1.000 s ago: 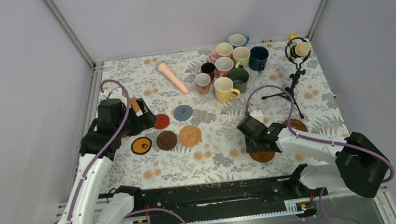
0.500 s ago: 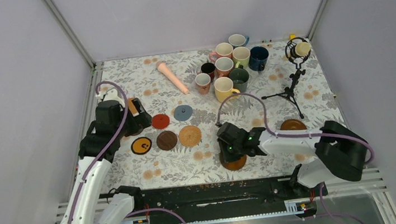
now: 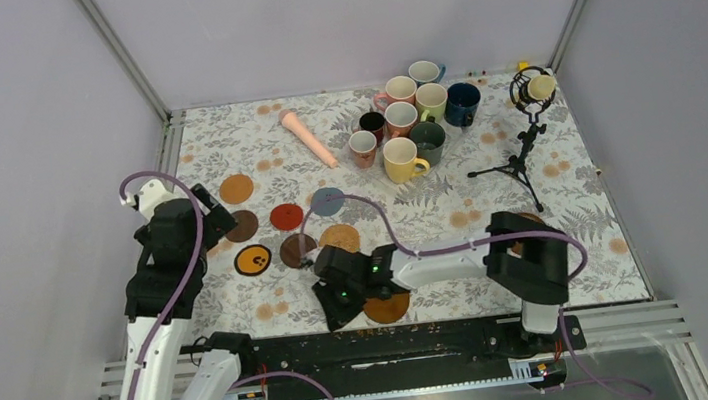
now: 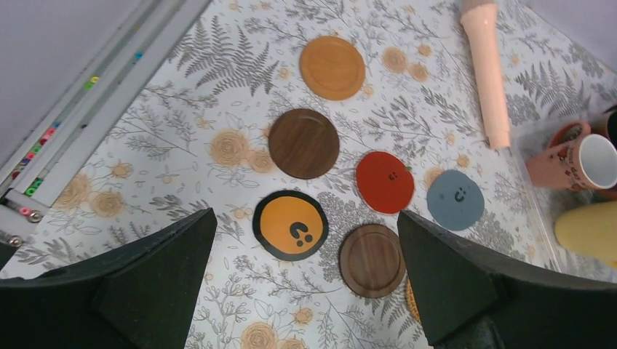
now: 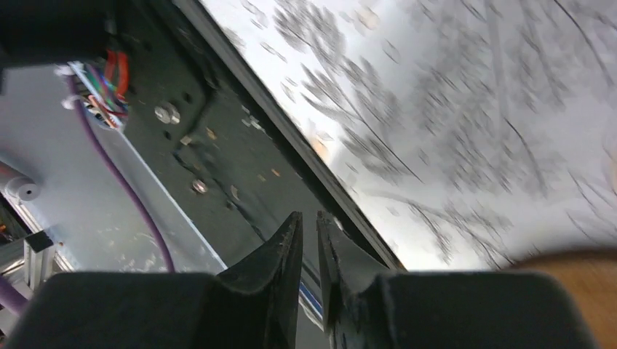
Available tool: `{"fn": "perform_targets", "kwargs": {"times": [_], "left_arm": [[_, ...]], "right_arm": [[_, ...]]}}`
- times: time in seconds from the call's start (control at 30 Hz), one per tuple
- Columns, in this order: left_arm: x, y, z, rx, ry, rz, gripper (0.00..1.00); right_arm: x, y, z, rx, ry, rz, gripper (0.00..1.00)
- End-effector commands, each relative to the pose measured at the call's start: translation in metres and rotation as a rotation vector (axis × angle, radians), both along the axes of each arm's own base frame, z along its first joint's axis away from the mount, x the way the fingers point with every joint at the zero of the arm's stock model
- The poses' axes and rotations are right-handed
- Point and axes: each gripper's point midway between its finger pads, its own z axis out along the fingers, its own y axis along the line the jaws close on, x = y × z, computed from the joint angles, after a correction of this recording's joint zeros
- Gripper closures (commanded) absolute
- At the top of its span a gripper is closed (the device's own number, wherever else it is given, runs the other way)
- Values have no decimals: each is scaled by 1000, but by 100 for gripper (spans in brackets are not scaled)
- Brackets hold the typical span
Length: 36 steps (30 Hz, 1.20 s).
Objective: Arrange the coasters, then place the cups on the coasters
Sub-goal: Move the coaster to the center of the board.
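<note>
Right gripper [image 3: 331, 311] is way over on the left half now, fingers drawn almost together with only a slit between them, and nothing shows in that slit in the wrist view, so I can't tell whether it has any hold on the orange-brown coaster [image 3: 390, 309] lying just beside it. That coaster sits right at the near edge of the table [image 3: 457, 254], and one more nudge that way could tip it onto the black rail [image 3: 416, 339]. Watch the purple cable [image 3: 380, 219] too: it loops over the dark brown coaster beside the black-rimmed orange one and the grey-blue coaster [image 3: 327, 201], and a quick pull back could drag either out of line. The left gripper [image 4: 305, 218] hangs spread wide and empty above the row (close company for two arms). The cups [image 3: 411, 118] stand bunched at the far right, none on a coaster. A second ago the right gripper and that coaster were over on the right side; both have swept left along the near edge, while the left arm has lifted back off the coasters, uncovering the orange wood coaster [image 4: 332, 67].
</note>
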Motion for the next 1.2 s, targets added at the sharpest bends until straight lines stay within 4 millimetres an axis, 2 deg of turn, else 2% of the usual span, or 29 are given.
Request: {"fn": "perform_targets", "kwargs": {"times": [0.0,0.1,0.13,0.2,0.27,0.37,0.53,0.6,0.7,0.8,0.87,1.17], "left_arm": [[-5,20,27,21,-87,116,1],[-7,22,27,26,-87,125,1],[-7,22,27,27,-88,127,1],[-8,23,28,28,-91,127,1],[-6,19,27,25,-90,100,1],[-1,9,26,13,-91,38,1],[5,-8,22,-10,-90,-65,1],[8,-14,19,-19,-87,-99,1],[10,-20,18,-30,-84,-133,1],[12,-24,16,-36,-79,-153,1],[12,-25,15,-38,-76,-157,1],[12,-23,16,-33,-77,-147,1]], "right_arm": [[-7,50,20,105,2,105,79],[0,63,27,112,-25,123,79],[4,63,33,114,-52,117,78],[16,52,45,95,-129,86,69],[34,25,50,20,-211,1,53],[54,-28,46,-74,-301,-121,42],[57,-106,32,-152,-307,-254,31],[55,-127,27,-162,-296,-299,26],[49,-149,14,-186,-268,-329,25],[46,-162,-2,-234,-252,-341,27],[46,-163,-8,-239,-248,-346,29],[45,-141,-24,-224,-216,-275,35]]}}
